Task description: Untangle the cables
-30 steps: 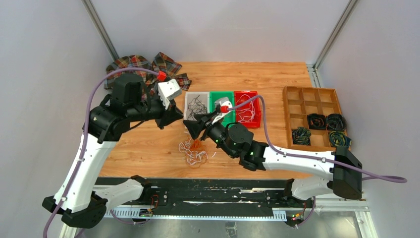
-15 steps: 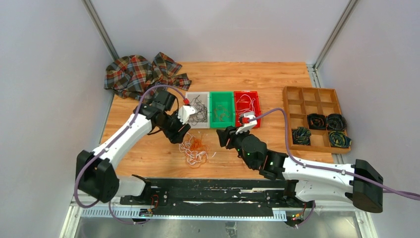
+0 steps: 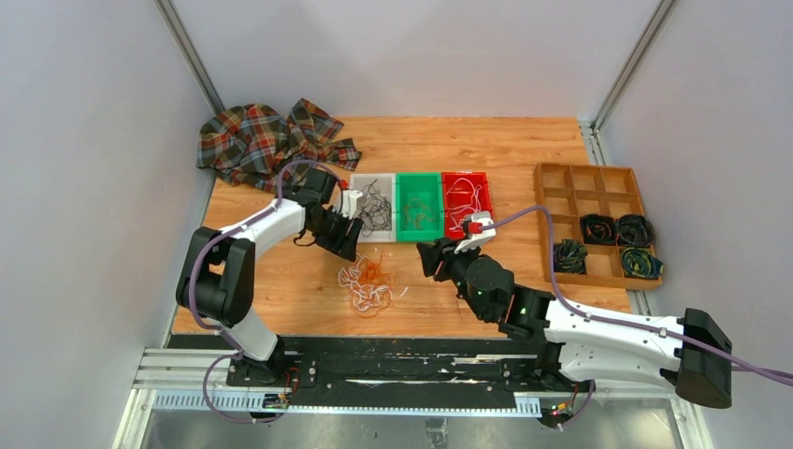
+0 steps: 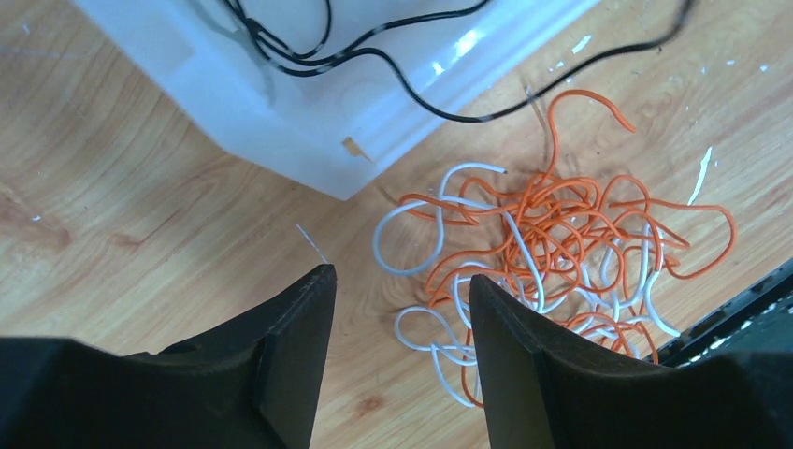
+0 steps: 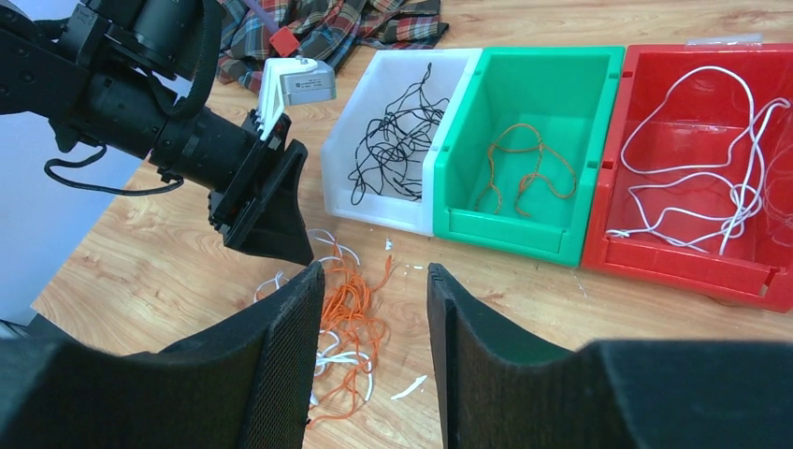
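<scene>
Beside the white plastic bin (image 4: 281, 122), your left tool (image 4: 400, 278) is closing, empty, above the tangle of thin orange and white wires (image 4: 552, 271); right tool (image 5: 374, 269) open, empty too. Next strand awaits.

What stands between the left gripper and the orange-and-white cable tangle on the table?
Nothing visible. The open left gripper hangs just short of the tangle; the white bin lies off to the side, not between.
</scene>
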Motion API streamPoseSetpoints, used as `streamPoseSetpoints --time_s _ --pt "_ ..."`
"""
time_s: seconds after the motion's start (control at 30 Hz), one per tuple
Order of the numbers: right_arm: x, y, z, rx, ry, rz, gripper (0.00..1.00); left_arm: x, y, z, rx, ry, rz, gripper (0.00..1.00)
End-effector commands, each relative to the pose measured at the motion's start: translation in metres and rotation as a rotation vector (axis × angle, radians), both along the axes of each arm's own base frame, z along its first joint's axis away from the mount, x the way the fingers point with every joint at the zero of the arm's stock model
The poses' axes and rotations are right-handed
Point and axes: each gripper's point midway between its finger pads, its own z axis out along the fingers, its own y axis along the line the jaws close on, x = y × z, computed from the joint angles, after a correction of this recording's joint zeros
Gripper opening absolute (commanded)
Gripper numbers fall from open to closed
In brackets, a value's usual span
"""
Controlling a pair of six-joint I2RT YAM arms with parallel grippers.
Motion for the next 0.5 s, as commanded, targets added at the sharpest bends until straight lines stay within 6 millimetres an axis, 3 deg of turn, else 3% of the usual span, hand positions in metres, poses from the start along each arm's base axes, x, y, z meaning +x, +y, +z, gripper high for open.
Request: streamPoseSetpoints --time_s 0.0,0.3,0.47 --pt "0.006 -0.009 -0.004 -0.009 -0.003 -0.042 0.44 0.01 -0.015 0.003 -0.128 0.016 0.082 0.58" --pt "0.006 -0.002 -0.008 -0.023 0.002 -0.027 0.42 0.016 -0.027 -0.003 -0.198 0.042 0.092 0.47" --pt "0.007 -0.003 -0.008 -0.034 -0.003 -0.029 0.42 0.018 -0.024 -0.004 -0.183 0.045 0.097 0.31"
